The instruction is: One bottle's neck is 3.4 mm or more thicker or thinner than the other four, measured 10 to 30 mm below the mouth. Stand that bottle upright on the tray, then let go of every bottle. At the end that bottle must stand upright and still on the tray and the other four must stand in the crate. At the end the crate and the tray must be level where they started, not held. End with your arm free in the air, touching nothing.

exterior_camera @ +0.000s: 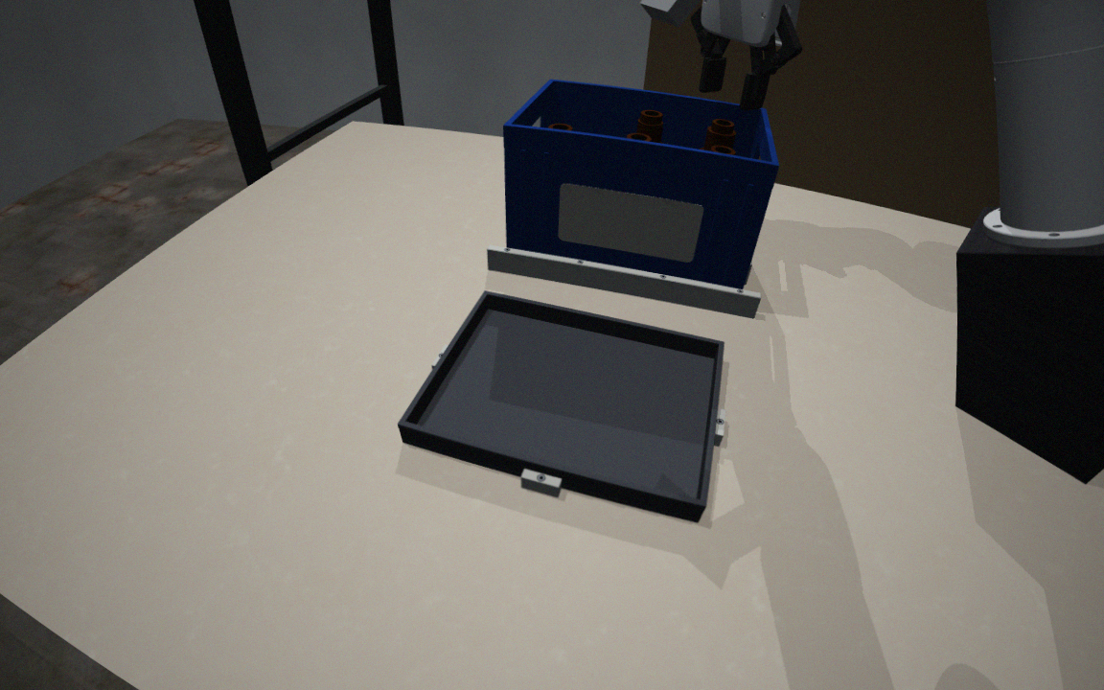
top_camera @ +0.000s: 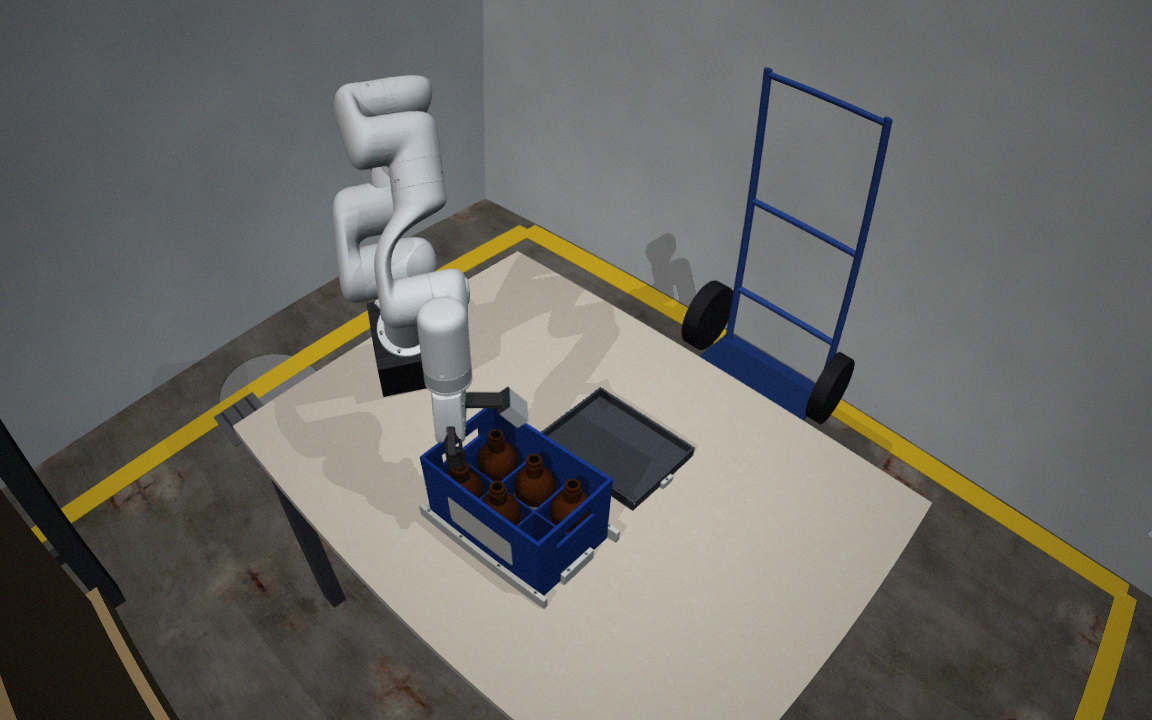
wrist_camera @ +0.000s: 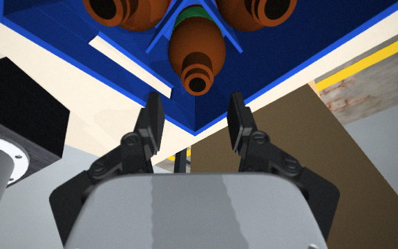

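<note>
White arm (top_camera: pixel 390 214) folded back above its base, upper links stacked, last link (top_camera: pixel 443 349) dropped straight down. Wrist vertical. Gripper (wrist_camera: pixel 195 104) pointed downward, partly spread, nothing between the fingers. Both black fingers parallel, level with one another, tips unobstructed in wrist view. Gripper body (wrist_camera: pixel 192 211) grey, linkage pivots visible on both sides. In exterior view, gripper (exterior_camera: pixel 734 81) seen at frame top, upper body cut off.
</note>
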You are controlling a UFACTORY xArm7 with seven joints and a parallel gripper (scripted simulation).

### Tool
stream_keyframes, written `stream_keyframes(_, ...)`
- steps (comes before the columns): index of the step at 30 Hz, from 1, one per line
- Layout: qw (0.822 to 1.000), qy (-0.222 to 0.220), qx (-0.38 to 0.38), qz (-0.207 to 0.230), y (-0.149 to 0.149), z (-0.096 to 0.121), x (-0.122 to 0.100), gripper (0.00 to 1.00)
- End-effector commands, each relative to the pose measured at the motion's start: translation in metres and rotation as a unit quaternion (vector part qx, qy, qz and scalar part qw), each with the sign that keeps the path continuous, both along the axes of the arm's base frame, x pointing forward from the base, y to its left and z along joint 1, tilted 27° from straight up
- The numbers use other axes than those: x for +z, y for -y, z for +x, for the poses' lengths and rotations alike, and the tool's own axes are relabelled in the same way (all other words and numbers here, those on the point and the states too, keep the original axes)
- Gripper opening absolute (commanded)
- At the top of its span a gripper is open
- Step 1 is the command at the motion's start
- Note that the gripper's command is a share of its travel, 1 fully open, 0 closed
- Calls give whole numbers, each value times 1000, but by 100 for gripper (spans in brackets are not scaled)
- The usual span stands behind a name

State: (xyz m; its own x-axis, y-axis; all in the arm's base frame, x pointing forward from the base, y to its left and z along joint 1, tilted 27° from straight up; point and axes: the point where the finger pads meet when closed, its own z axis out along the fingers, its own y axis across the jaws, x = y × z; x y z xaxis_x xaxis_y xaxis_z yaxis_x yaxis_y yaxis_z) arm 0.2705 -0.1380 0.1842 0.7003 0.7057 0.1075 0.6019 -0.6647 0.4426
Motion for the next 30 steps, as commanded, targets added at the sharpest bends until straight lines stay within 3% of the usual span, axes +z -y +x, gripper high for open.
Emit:
stream_keyframes(1,1000,1,0,-1,1,3,-2,65)
stream_keyframes(30,1000,1,0,-1,3,5,-7,65)
